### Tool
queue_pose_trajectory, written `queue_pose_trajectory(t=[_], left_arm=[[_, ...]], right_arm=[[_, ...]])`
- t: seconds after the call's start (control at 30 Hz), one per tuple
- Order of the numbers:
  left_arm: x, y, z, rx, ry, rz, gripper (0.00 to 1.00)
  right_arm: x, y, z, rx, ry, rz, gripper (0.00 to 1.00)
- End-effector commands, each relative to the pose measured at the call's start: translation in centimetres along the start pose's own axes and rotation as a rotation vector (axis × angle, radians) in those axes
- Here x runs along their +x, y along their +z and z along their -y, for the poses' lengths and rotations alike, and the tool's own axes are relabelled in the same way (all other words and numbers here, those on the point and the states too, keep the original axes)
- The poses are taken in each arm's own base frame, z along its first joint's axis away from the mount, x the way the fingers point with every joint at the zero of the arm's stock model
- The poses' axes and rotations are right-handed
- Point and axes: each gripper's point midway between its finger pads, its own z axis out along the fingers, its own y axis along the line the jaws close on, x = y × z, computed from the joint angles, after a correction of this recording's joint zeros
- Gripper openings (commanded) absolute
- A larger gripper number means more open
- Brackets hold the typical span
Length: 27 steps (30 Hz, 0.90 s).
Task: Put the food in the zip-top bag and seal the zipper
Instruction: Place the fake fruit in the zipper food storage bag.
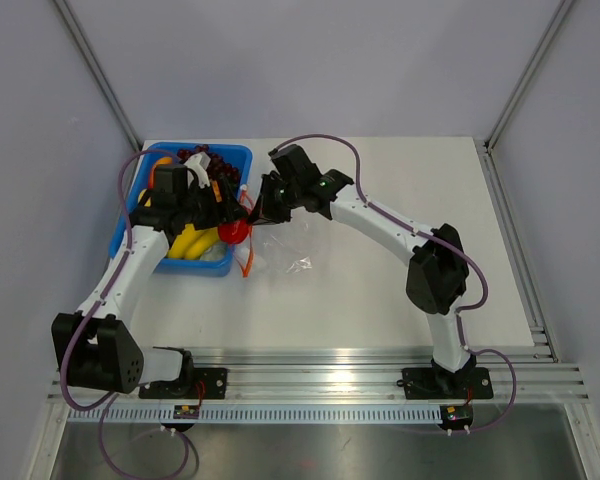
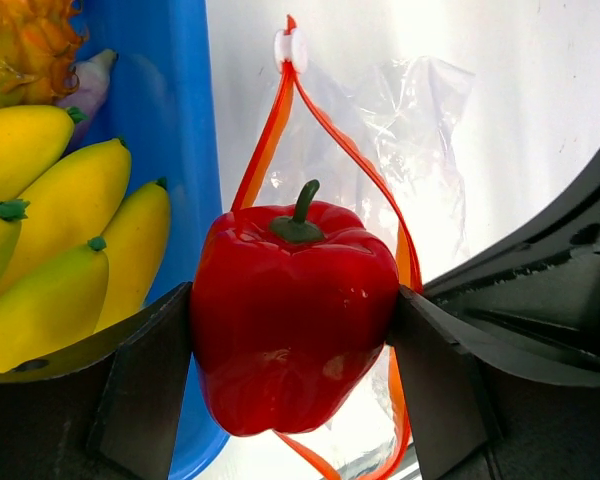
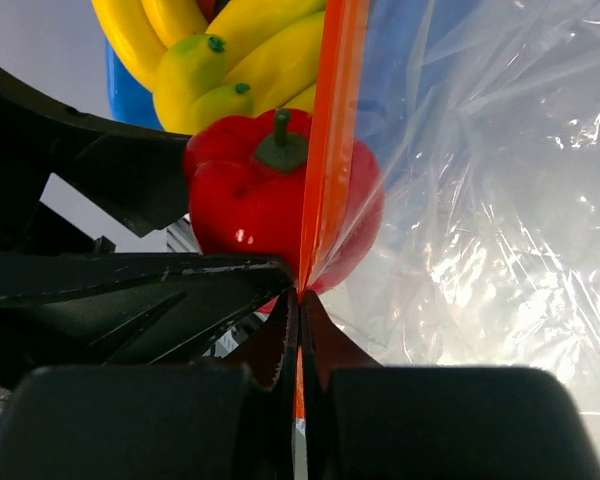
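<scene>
My left gripper (image 2: 293, 320) is shut on a glossy red toy pepper (image 2: 292, 315) and holds it at the open mouth of the clear zip-top bag (image 2: 400, 150), between the two orange zipper strips (image 2: 270, 130). My right gripper (image 3: 300, 300) is shut on one orange zipper strip (image 3: 335, 120) and holds that side of the mouth up. In the right wrist view the pepper (image 3: 240, 195) sits partly behind the strip. From above, the pepper (image 1: 234, 231) is just right of the blue tray, with the bag (image 1: 285, 245) lying beyond it. Yellow toy bananas (image 2: 50, 260) lie in the tray.
The blue plastic tray (image 1: 232, 155) stands at the back left, holding bananas (image 1: 190, 240), a pineapple-like piece (image 2: 20, 40) and dark red beads (image 1: 202, 155). A white slider tab (image 2: 292, 48) sits at the far end of the zipper. Both arms meet beside the tray.
</scene>
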Motion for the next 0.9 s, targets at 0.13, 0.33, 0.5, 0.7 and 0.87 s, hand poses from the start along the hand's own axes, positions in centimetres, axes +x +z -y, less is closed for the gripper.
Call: queue_pose_trajectory(t=[0.13, 0.33, 0.5, 0.7, 0.87], left_arm=[[0.9, 0.2, 1.1, 0.038, 0.003, -0.039, 0.39], [0.9, 0.6, 1.3, 0.032, 0.013, -0.049, 0.39], [1.5, 1.3, 1.1, 0.023, 0.009, -0.072, 0.38], [1.8, 1.1, 3.7, 0.170, -0.032, -0.082, 0.38], [2.2, 0.9, 5.3, 0.268, -0.061, -0.110, 0.38]], right_arm=[[-2.9, -3.6, -7.9, -0.253, -0.045, 0.091, 0.00], [-2.8, -4.2, -8.3, -0.275, -0.047, 0.095, 0.00], [-2.8, -5.3, -8.6, -0.282, -0.053, 0.117, 0.00], [-2.7, -5.3, -7.9, -0.269, -0.041, 0.122, 0.00], [-2.5, -5.3, -7.6, -0.270, -0.030, 0.123, 0.00]])
